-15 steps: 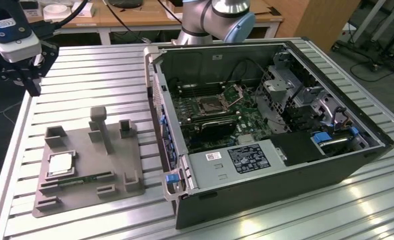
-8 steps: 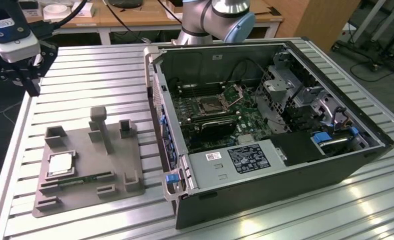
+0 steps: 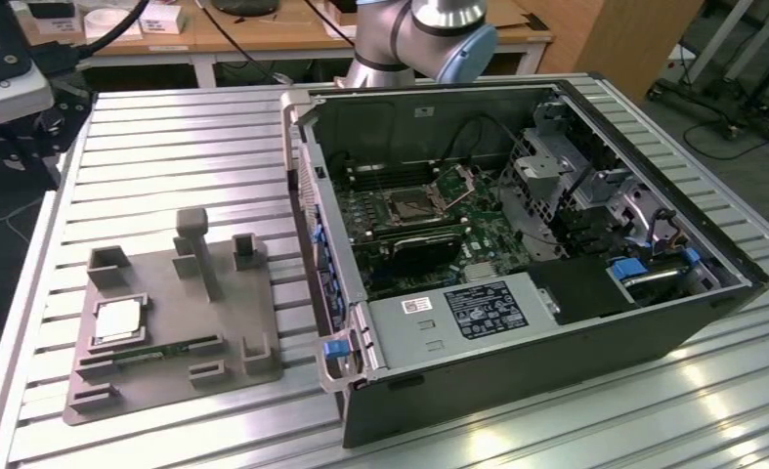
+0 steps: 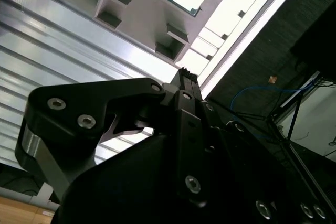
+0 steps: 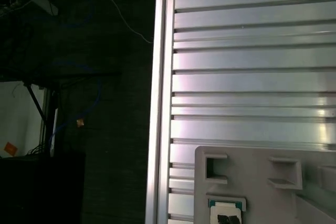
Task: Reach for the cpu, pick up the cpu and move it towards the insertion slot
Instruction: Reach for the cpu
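Gripper point(image 4: 184, 75) aloft on extended arm point(image 3: 391, 44)

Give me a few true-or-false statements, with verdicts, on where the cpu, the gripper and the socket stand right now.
1. The small square silver-topped cpu lies in the grey plastic tray. True.
2. The black gripper holds the cpu. False: in the second wrist view the cpu rests in the tray, apart from the gripper.
3. The square metal-framed insertion slot sits in the tray. False: it sits on the green circuit board inside the open dark computer case.
4. A narrow green circuit strip lies in the tray near the cpu. True.
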`<state>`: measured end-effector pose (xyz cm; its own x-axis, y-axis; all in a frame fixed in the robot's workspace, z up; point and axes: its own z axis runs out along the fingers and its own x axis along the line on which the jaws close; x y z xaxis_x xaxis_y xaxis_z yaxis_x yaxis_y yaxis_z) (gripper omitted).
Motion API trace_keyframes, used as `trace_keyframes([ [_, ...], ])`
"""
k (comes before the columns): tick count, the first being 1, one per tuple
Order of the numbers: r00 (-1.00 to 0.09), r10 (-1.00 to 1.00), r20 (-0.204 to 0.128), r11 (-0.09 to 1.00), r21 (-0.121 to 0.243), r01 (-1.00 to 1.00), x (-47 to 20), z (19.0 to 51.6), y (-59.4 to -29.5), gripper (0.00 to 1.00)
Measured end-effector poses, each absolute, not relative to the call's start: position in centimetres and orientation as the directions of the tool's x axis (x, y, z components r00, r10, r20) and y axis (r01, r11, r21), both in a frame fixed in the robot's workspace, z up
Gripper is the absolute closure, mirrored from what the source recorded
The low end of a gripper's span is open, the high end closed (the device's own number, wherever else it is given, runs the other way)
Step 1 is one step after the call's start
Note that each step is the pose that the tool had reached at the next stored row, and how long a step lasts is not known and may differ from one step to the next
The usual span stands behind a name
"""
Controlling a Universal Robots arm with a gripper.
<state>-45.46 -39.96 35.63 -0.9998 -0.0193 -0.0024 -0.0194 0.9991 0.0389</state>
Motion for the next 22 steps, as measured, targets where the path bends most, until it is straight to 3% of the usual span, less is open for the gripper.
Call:
trace_keyframes([
  [15, -1.0, -0.019, -0.003, 0.999, 0.042, -0.019, -46.5, 35.5, -40.0, 0.89],
  [22, -1.0, -0.024, -0.002, 0.999, 0.044, -0.024, -46.5, 34.6, -41.5, 0.89],
])
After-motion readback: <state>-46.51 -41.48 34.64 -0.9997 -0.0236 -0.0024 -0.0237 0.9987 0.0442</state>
